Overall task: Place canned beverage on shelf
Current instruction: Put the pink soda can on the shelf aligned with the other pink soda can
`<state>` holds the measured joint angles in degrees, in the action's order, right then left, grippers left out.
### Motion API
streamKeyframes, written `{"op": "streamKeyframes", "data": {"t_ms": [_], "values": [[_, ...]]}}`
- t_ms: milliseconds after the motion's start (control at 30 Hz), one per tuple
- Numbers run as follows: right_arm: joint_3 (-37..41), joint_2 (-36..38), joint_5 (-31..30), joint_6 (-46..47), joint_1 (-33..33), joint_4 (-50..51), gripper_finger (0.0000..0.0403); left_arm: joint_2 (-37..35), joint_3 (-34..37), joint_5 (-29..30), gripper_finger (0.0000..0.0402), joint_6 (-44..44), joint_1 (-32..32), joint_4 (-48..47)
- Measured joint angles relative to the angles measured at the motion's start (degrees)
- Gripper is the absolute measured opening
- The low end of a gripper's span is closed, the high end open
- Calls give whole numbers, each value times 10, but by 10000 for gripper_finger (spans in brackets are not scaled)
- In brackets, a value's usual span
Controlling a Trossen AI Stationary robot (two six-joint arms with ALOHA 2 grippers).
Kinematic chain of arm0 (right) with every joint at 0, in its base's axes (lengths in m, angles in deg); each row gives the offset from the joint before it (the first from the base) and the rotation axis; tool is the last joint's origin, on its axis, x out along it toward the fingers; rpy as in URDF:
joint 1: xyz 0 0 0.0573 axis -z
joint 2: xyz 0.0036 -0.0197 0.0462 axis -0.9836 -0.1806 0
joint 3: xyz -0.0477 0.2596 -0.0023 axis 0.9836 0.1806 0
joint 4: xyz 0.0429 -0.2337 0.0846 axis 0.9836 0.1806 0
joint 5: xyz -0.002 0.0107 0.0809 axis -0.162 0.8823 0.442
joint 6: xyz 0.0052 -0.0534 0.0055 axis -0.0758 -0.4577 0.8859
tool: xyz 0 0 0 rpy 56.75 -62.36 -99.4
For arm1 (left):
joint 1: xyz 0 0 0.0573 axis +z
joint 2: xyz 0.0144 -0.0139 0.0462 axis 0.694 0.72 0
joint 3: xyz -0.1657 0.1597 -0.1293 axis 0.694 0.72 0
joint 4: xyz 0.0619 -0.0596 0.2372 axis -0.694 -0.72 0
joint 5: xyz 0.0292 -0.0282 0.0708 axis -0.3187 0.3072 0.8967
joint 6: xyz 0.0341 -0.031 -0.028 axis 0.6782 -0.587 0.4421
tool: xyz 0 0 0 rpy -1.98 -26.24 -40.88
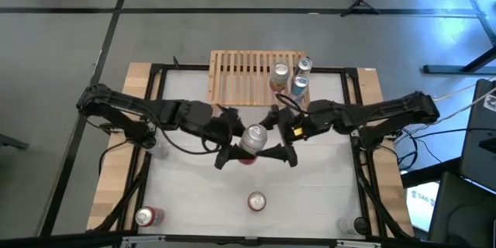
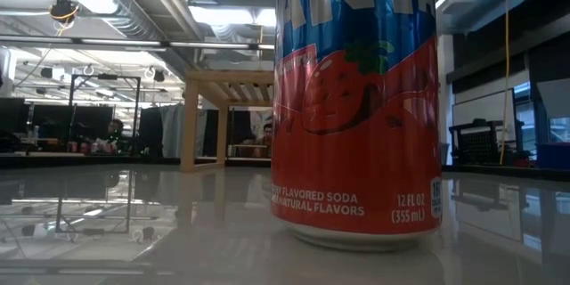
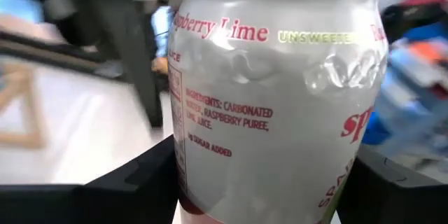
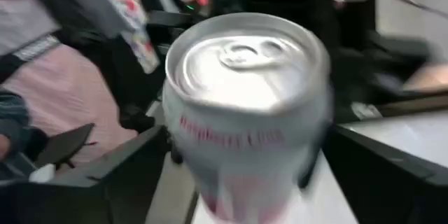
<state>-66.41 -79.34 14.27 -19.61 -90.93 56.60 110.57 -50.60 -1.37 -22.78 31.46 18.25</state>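
At the bench's (image 1: 186,201) near edge you see two cans standing free: a red one (image 1: 145,216) toward the left corner and a red strawberry soda can (image 1: 256,201) near the middle, the same can that fills the low view (image 2: 356,107) right in front of the lens. Farther in, at mid-bench, both arms meet over one silver canned beverage (image 1: 254,138). Your left hand (image 1: 232,151) reaches in from the left and your right hand (image 1: 280,149) from the right, and the can sits upright between them. In the left wrist view the can (image 3: 276,105), labelled raspberry lime, sits between that hand's dark fingers (image 3: 133,182), which flank its sides closely; whether they press on it you cannot tell. In the right wrist view the same can (image 4: 245,105) shows its top and pull tab between the right hand's fingers (image 4: 119,171), and again you cannot tell whether they grip it or only bracket it. Beyond the hands, at the far edge of the bench, the shelf (image 1: 244,77) lies with its slatted top up. Three cans (image 1: 291,77) stand clustered at its right end, just beside one another.
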Motion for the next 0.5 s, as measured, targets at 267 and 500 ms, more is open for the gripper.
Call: {"op": "streamKeyframes", "data": {"t_ms": [267,500], "values": [[0,20,-175,31,-63,105,291,0,-1,244,269,1,-51,-34],[1,-23,-273,12,-103,93,280,-4,-1,246,270,13,-61,14]]}}
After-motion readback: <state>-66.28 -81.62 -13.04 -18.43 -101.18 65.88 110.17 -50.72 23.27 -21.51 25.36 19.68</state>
